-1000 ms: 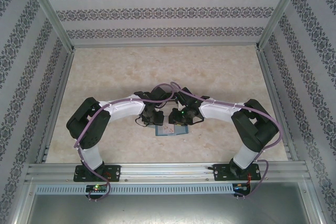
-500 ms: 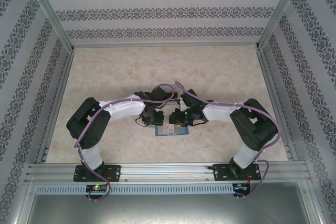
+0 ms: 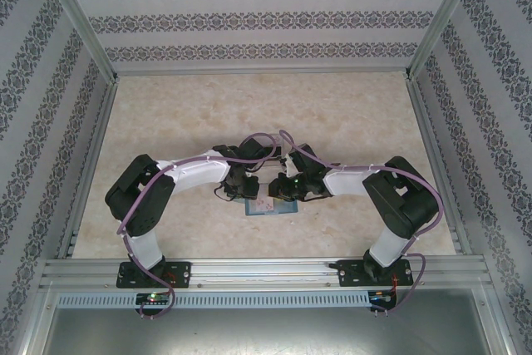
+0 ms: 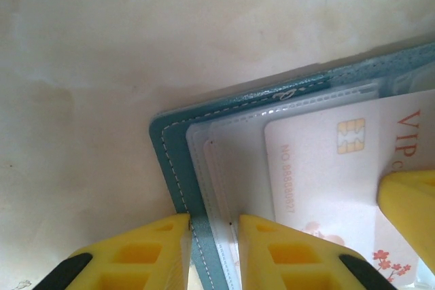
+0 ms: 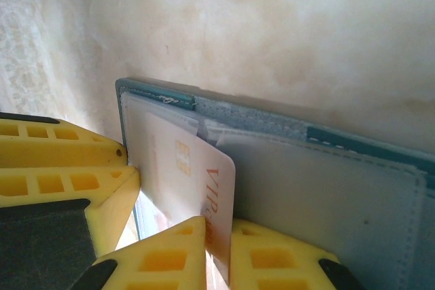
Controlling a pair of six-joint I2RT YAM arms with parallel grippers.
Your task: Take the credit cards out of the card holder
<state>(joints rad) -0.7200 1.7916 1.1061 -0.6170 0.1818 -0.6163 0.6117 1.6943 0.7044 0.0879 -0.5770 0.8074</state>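
Observation:
The teal card holder (image 3: pixel 270 205) lies open on the table between both grippers. In the left wrist view my left gripper (image 4: pixel 214 249) is part open at the holder's stitched teal edge (image 4: pixel 170 161) and its clear sleeves. A white credit card (image 4: pixel 326 168) with a gold chip and orange "VIP" lettering sticks out of the sleeve. My right gripper (image 5: pixel 221 252) is shut on that card's (image 5: pixel 190 174) free edge, which tilts up off the blue-grey inner panel (image 5: pixel 326 188). From above, the left gripper (image 3: pixel 247 189) and right gripper (image 3: pixel 287 191) meet over the holder.
The marbled beige tabletop (image 3: pixel 266 114) stretches free behind the holder. Patterned walls enclose three sides, and an aluminium rail (image 3: pixel 266 270) carries the arm bases at the near edge. Purple cables (image 3: pixel 266 140) loop over both wrists.
The right gripper moved a little right over the holder and closed onto the card. The left arm and the holder stayed put.

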